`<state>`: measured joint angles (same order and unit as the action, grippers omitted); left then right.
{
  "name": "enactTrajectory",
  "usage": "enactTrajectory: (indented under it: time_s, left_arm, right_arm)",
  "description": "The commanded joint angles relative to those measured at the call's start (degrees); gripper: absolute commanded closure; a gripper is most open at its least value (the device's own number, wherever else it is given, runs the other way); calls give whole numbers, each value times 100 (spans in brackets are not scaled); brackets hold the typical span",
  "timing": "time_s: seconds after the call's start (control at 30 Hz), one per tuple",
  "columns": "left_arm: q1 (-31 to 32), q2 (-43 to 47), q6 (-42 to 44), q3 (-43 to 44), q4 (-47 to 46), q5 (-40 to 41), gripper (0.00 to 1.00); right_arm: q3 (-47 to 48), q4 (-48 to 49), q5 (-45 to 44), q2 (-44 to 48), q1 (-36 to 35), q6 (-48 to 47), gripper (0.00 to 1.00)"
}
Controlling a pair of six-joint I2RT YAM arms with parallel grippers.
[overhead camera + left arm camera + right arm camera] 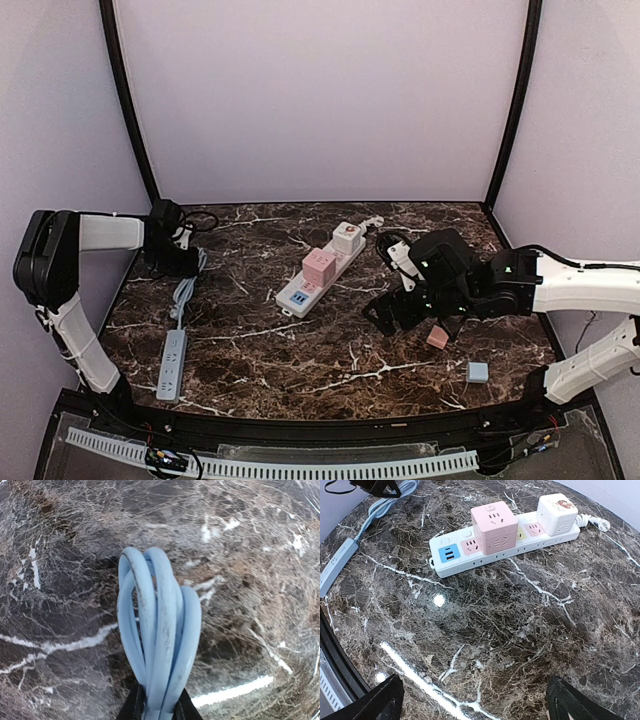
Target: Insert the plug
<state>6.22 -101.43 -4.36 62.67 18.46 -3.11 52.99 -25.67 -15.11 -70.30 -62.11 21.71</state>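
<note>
Our left gripper [159, 709] pinches the looped blue cable [160, 630] at far left, its plug unseen; our right gripper [477, 700] stands spread near the white power strip [505, 555]; loose loops may slip or snag.

Bright, even overhead light. Glare streak on tabletop [250, 630] just right of my left pincer [157, 709]; wrist-view edges bowed, slightly soft.
</note>
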Motion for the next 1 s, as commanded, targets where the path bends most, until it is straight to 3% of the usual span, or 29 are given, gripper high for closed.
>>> enactTrajectory:
  time_s: [0.0, 0.57, 0.73, 0.97]
  left_arm:
    - [282, 858, -120, -409, -152, -97, 88]
    - [1572, 3286, -257, -1960, -911, -680, 90]
    - [1799, 3620, -316, -2106, -1025, -1149, 90]
    - [2712, 3559, -313, -2094, -1332, -1271, 90]
  right_arm:
    - [-9, 149, 10, -61, 23, -5, 1]
    - [84, 95, -144, -62, 23, 101, 1]
    - [105, 31, -199, 8, 25, 144, 1]
    - [84, -79, -371, 218, 24, 231, 1]
